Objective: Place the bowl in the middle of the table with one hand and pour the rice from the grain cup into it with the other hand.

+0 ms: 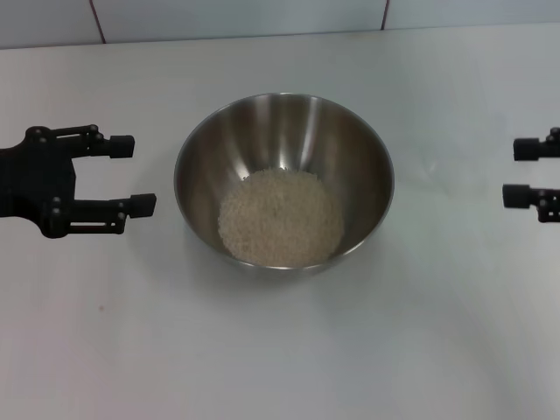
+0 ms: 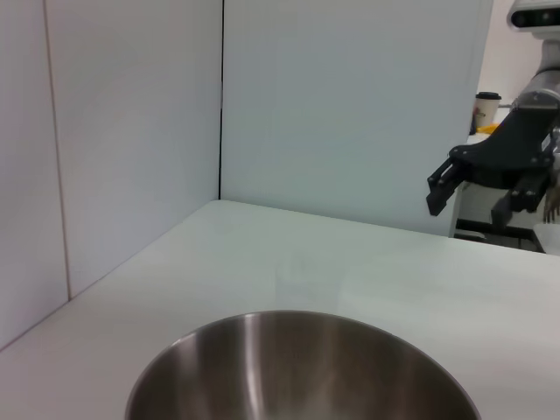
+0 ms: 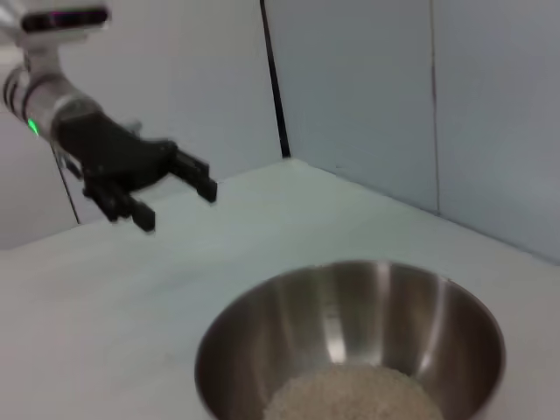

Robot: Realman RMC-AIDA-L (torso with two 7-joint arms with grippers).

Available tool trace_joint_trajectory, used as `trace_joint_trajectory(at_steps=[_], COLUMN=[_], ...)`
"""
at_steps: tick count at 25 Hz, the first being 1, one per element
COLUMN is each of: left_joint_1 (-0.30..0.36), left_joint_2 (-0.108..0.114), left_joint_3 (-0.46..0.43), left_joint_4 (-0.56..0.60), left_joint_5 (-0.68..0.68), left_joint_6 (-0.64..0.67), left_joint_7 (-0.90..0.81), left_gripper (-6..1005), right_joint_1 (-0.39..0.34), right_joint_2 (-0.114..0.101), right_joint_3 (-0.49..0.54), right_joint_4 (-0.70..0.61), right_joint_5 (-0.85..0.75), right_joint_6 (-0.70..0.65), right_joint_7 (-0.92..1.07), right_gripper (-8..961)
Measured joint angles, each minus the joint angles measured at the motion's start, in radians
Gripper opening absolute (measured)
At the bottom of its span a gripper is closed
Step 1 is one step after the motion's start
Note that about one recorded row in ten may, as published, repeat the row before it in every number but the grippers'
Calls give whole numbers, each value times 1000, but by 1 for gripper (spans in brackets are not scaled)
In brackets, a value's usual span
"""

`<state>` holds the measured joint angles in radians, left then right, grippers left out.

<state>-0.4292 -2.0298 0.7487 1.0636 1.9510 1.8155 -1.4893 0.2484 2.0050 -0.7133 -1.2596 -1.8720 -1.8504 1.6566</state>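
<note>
The steel bowl (image 1: 284, 179) stands in the middle of the white table (image 1: 280, 350) with a heap of rice (image 1: 280, 217) in its bottom. My left gripper (image 1: 133, 175) is open and empty, just left of the bowl and clear of its rim. My right gripper (image 1: 518, 172) is open and empty at the right edge of the head view, well away from the bowl. The bowl also shows in the left wrist view (image 2: 297, 367) and in the right wrist view (image 3: 350, 341) with rice (image 3: 354, 398). The grain cup stands on the table to the right of the bowl, clear and hard to see.
White wall panels (image 1: 236, 17) stand behind the table's far edge. In the left wrist view the right gripper (image 2: 477, 188) shows far off; in the right wrist view the left gripper (image 3: 175, 188) shows beyond the bowl.
</note>
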Motion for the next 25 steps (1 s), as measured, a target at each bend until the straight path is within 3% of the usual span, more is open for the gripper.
trace_joint_trajectory(at_steps=[2,3,4,7,25], left_joint_1=[0,8,20,29,65], left_joint_2=[0,-12,-26,-33,-32], left_joint_3=[0,-4,-4,-2,-2], left_joint_4=[0,0,15,27,34], left_joint_5=[0,0,-1,-2,-23], left_joint_6=[0,3,8,12,42], left_joint_7=[0,12,21,24,24], left_gripper=[808,808,808,808,809], right_joint_1=[8,8,8,1,5], right_joint_2=[17,41,41,56,58], right_joint_3=[32,51,51,66,83], right_joint_4=[2,-9,-9,-33,-31], right_joint_5=[3,2,2,-2,0], right_joint_6=[-18,-27,-27,-35,-93], right_joint_7=[-17,-39,-39,-49,-34], right_gripper=[679,679,679,679,678])
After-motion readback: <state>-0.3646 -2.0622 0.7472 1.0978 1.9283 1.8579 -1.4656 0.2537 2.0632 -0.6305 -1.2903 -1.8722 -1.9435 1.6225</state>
